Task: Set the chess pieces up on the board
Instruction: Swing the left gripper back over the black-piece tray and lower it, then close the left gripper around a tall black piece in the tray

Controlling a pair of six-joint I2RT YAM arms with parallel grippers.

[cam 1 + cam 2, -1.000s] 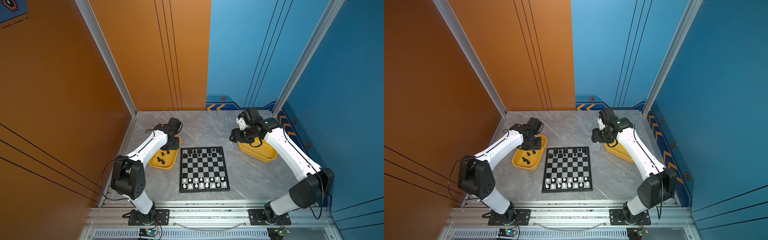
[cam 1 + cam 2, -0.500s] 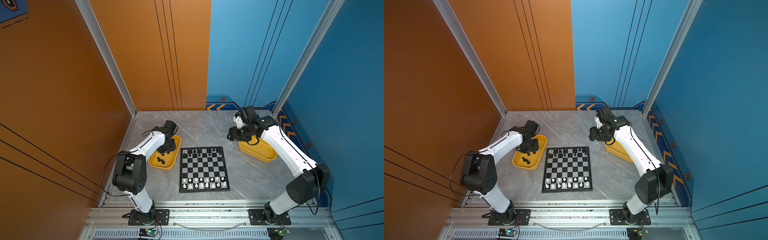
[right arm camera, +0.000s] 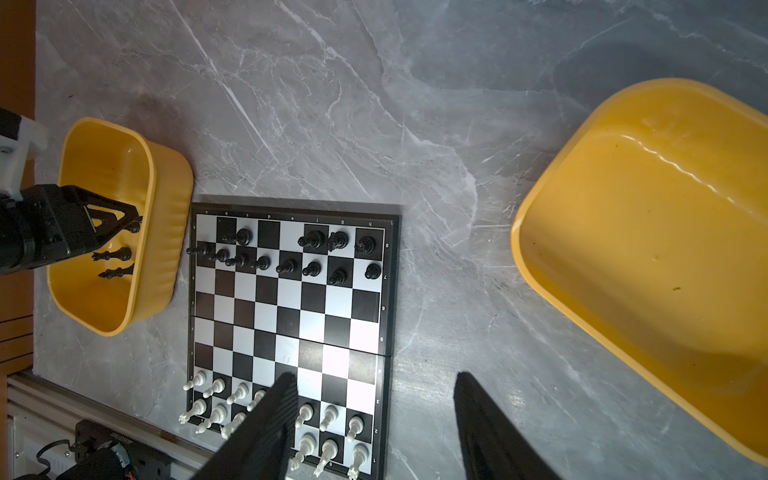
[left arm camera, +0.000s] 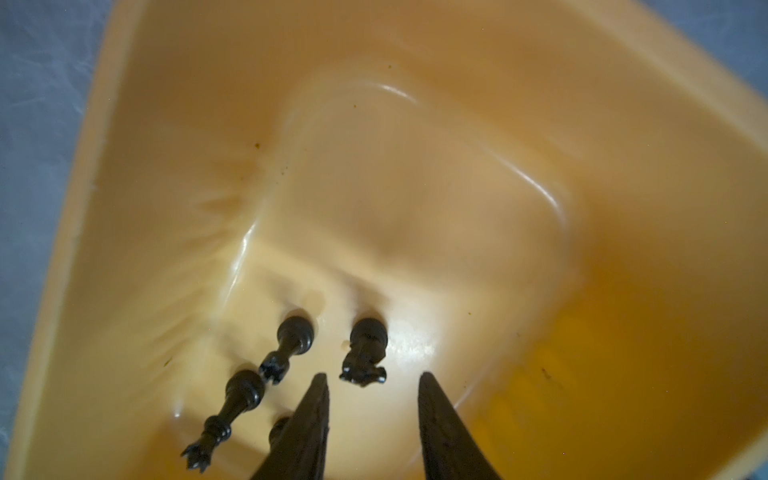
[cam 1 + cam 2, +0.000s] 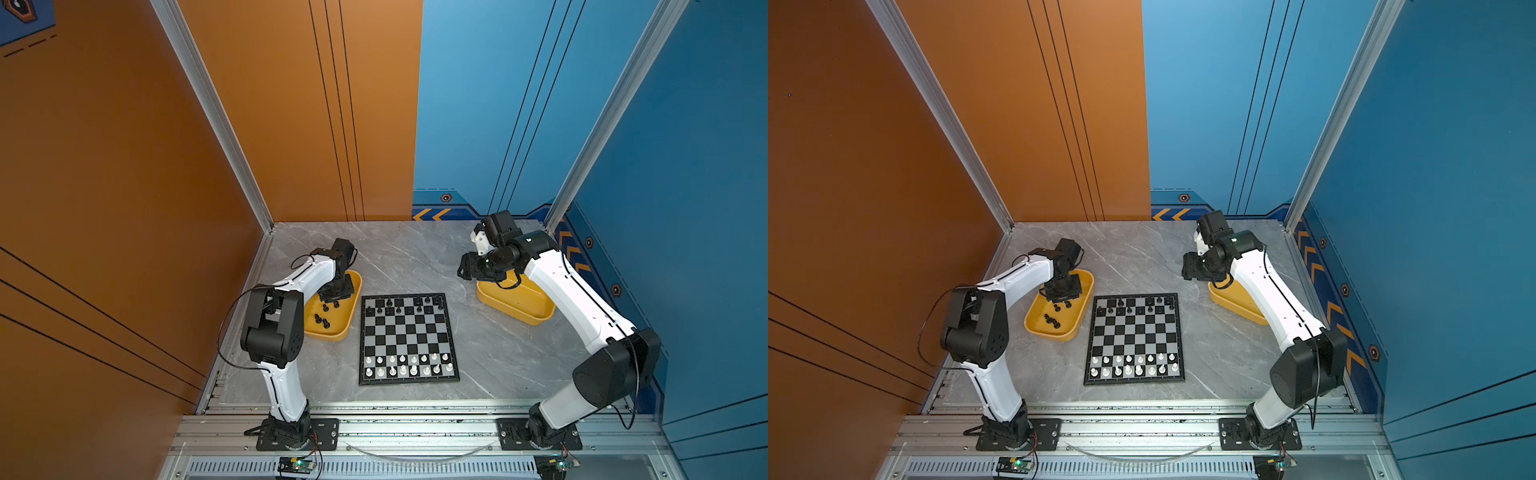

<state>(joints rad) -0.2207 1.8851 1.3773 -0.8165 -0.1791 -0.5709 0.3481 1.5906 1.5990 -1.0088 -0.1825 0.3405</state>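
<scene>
Chess pieces line both ends of the board, mid-bench on grey marble. Left jaws, part-open and empty, hang over black pieces in a yellow tray; right jaws are part-open and empty. Orange wall and blue wall stand around.

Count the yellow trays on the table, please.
2. The left tray lies just left of the board and holds a few black pieces; the right tray lies off its far right corner, partly under the right arm. None seems hidden.
</scene>
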